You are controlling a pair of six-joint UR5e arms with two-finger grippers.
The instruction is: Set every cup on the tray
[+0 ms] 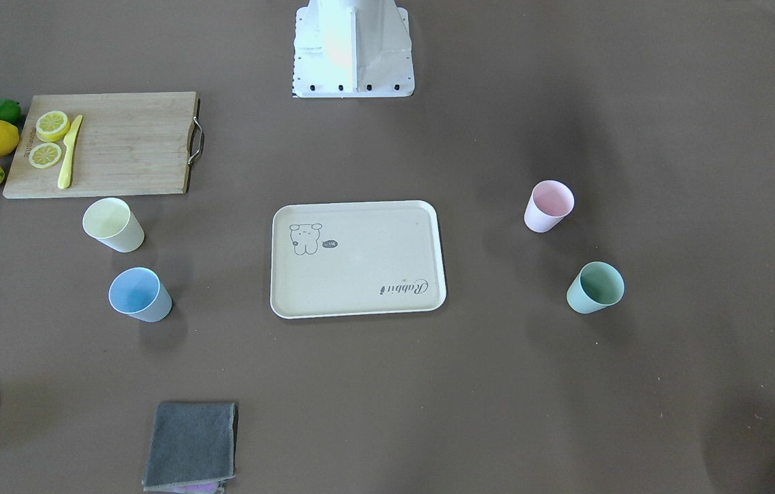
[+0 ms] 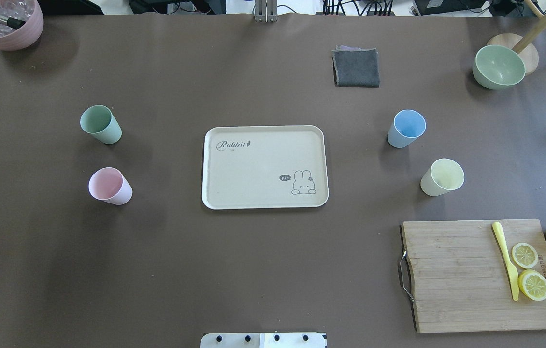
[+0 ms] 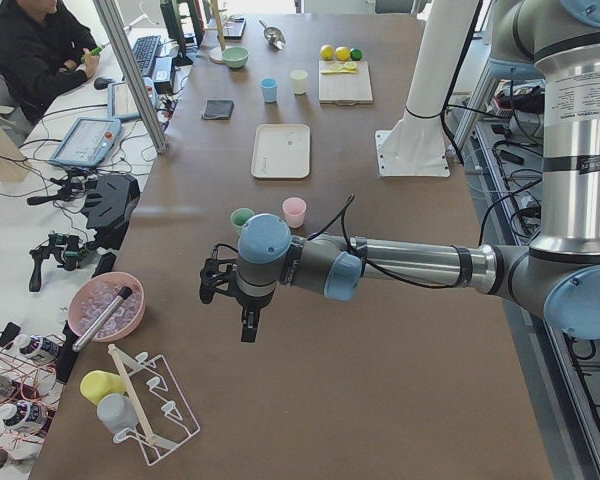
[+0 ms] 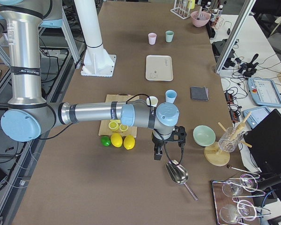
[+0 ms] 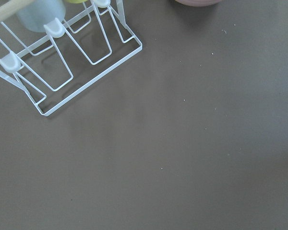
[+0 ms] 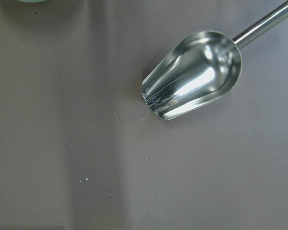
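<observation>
The tray [image 2: 263,166] is sitting bare, with the pink cup [image 2: 110,186] and green cup [image 2: 101,124] standing well off on the left arm's side and the blue cup [image 2: 406,128] and yellow cup [image 2: 442,177] on the right's, so you are starting from nothing. The left hand [image 3: 247,322] and right hand [image 4: 158,151] are hanging far out, spread or squeezed you cannot tell, and the wooden board [image 2: 456,275] is lying near the yellow cup.

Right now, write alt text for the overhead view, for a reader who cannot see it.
An empty cream tray sits centered. Upright beside it stand a green cup and a pink cup on its left, a blue cup and a yellow cup on its right. A cutting board with a knife and lemon slices lies lower right.
</observation>
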